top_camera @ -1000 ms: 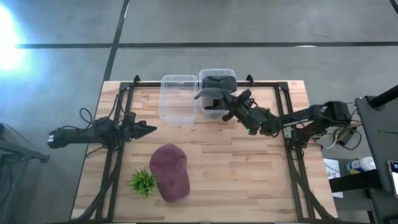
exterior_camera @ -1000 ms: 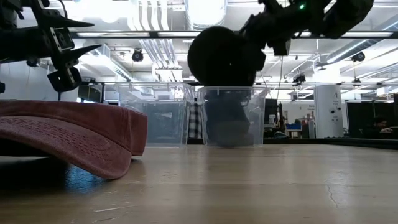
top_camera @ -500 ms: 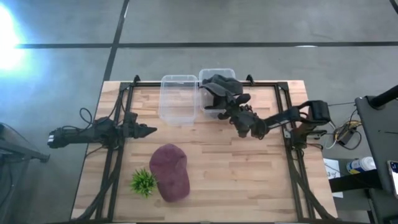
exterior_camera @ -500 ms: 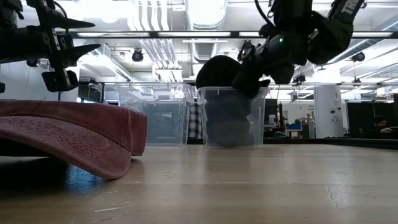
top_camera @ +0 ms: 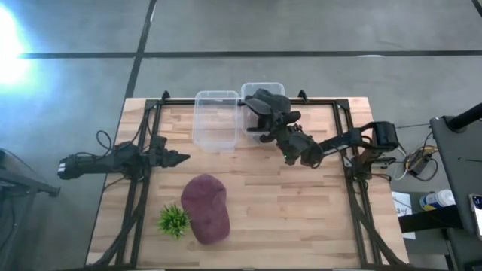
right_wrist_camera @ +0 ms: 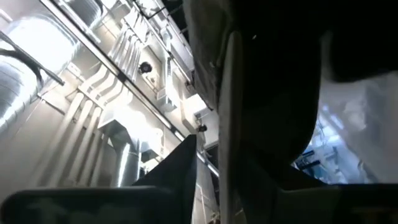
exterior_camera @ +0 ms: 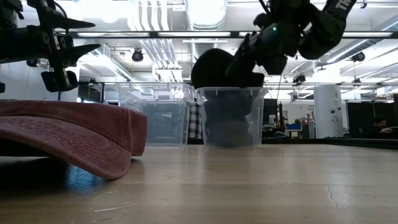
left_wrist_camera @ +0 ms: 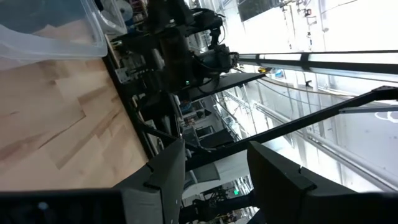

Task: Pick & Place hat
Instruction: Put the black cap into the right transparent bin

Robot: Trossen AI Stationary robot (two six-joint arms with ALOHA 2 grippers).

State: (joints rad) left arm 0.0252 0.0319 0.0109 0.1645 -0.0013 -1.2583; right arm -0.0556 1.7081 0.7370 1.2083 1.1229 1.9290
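Note:
A dark hat (top_camera: 263, 103) is at the top of the right clear bin (top_camera: 248, 134); in the low view the dark hat (exterior_camera: 214, 67) sits at the bin's rim (exterior_camera: 231, 89). My right gripper (top_camera: 282, 129) is opening on it from the near right. A maroon hat (top_camera: 207, 208) lies crown up on the wood, seen large in the low view (exterior_camera: 68, 134). My left gripper (top_camera: 179, 158) waits open at the table's left, above the maroon hat's far side. My right gripper has the dark hat's near edge (right_wrist_camera: 231, 93) between its two parting fingers (right_wrist_camera: 177, 171). It comes slanting down from the table's right side. The hat hangs forward of the fingers over the right bin; whether it rests on the bin I cannot tell.
A second clear bin (top_camera: 217, 119) stands left of the first at the far edge. A dark shape (exterior_camera: 227, 121) shows inside the right bin. A small green plant (top_camera: 173, 220) sits beside the maroon hat. Bare wood spans the table's near right.
My right gripper carried the dark hat toward the far edge and down, from above the right bin to its rim, and is now opening. The arm folded in closer to the bin. The hat stays at the rim over the last half second.

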